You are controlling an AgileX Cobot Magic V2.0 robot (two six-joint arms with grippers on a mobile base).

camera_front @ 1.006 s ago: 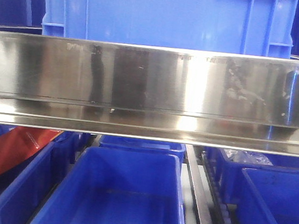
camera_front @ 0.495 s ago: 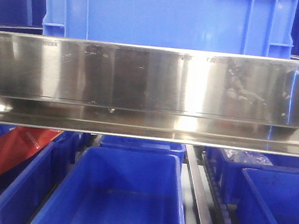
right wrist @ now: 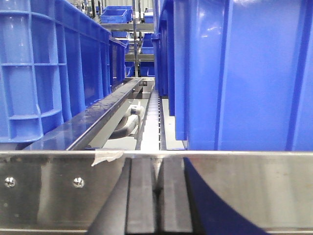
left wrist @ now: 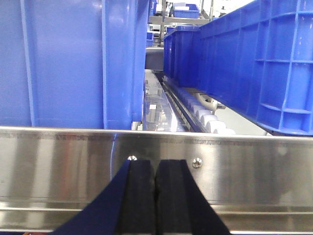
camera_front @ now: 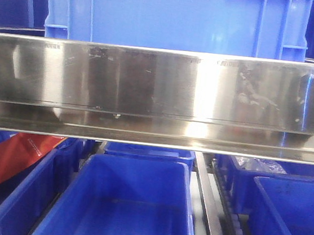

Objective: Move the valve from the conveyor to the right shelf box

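No valve and no conveyor belt show in any view. My left gripper [left wrist: 155, 169] is shut with nothing between its black pads, and it sits close in front of a steel shelf rail [left wrist: 254, 171]. My right gripper [right wrist: 157, 169] is also shut and empty, in front of the same kind of steel rail [right wrist: 254, 191]. Neither gripper shows in the front view. Large blue shelf boxes [left wrist: 63, 63] [right wrist: 244, 73] stand just behind the rails.
In the front view a wide steel rail [camera_front: 159, 95] crosses the frame, with a blue crate [camera_front: 174, 14] above it and open blue bins [camera_front: 130, 205] [camera_front: 293, 218] below. A red packet [camera_front: 10, 160] lies at lower left. Roller tracks [left wrist: 205, 117] run between the boxes.
Only the reflections on the steel rail in the front view have shifted a little; the shelf and bins have not moved.
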